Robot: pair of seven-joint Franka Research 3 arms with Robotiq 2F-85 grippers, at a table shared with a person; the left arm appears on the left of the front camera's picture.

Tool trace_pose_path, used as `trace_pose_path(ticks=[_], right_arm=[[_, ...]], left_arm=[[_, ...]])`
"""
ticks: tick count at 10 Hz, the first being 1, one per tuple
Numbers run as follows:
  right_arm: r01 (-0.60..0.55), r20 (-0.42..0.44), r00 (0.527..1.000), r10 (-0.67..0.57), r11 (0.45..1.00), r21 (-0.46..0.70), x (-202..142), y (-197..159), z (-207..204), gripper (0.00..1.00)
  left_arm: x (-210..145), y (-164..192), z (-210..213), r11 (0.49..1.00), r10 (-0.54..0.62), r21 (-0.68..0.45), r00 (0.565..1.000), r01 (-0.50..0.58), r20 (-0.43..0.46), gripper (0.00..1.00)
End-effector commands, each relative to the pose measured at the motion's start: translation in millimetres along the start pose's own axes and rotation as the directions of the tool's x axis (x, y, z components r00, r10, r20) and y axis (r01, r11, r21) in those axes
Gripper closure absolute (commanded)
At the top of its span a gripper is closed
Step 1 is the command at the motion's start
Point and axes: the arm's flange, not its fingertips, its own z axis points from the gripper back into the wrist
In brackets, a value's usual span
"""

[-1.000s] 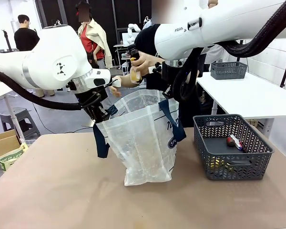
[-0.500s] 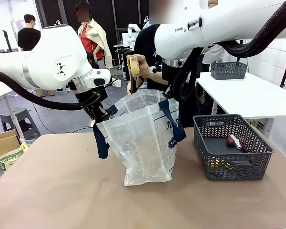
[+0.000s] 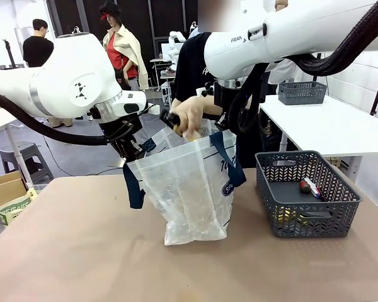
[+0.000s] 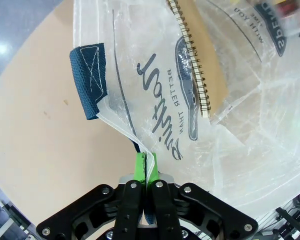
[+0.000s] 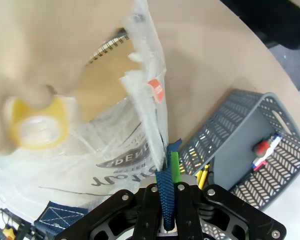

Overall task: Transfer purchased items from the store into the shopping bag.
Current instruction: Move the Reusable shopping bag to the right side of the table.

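front view: the shopping bag (image 3: 189, 189) stands upright in the middle of the table (image 3: 75, 251), its mouth pulled wide; the left gripper (image 3: 137, 156) is pinched on its left rim. a person's hand (image 3: 186, 113) sits at the bag's mouth with a yellow item (image 3: 191, 134) in it. the grey basket (image 3: 305, 207) stands just right of the bag, a red and white item (image 3: 310, 187) inside. left wrist view: the green pads (image 4: 139, 167) are clamped together on the bag's thin rim beside a navy strap (image 4: 89, 80); a brown spiral notebook (image 4: 202, 55) lies inside the bag. right wrist view: the right gripper (image 5: 167, 167) is clamped on the other navy strap at the rim; the yellow item, blurred, is at the bag's opening, the basket beyond
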Motion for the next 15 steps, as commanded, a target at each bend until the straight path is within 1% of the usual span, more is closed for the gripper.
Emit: trace_pose_path(ticks=[1, 15], right_arm=[[0.002, 0.005, 1.000, -0.002, 1.000, -0.002, 0.0, -0.7, 1.2, 1.00], [0.002, 0.005, 1.000, -0.002, 1.000, -0.002, 0.0, -0.7, 1.2, 1.00]], left_arm=[[-0.6, 2.0, 1.9, 1.000, 0.002, 0.005, 1.000, -0.002, 0.002, 1.00], [-0.6, 2.0, 1.9, 1.000, 0.002, 0.005, 1.000, -0.002, 0.002, 1.00]])
